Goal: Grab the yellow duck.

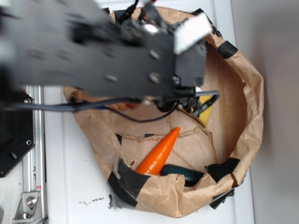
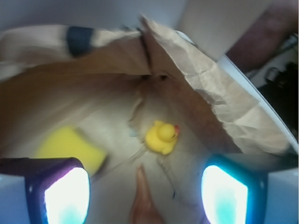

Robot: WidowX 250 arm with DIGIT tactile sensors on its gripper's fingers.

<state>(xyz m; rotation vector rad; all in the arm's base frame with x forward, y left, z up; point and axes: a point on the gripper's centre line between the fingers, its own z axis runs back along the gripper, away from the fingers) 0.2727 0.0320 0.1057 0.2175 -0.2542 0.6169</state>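
The yellow duck [image 2: 161, 136] is small and glossy with a red-orange beak. In the wrist view it sits on the brown paper floor, ahead of my gripper [image 2: 145, 193] and slightly right of centre. The jaws stand wide apart with nothing between them but the tip of a tan-orange toy [image 2: 142, 200]. The duck lies beyond the fingertips and touches neither finger. In the exterior view my gripper [image 1: 189, 100] hangs inside the paper bag, and the arm hides the duck.
A crumpled brown paper bag [image 1: 247, 93] with black tape patches walls in everything; its side [image 2: 210, 79] rises close on the right. A yellow sponge [image 2: 70, 147] lies to the left of the duck. The carrot [image 1: 159, 154] and a dark teal object [image 1: 182, 173] lie at the bag's near side.
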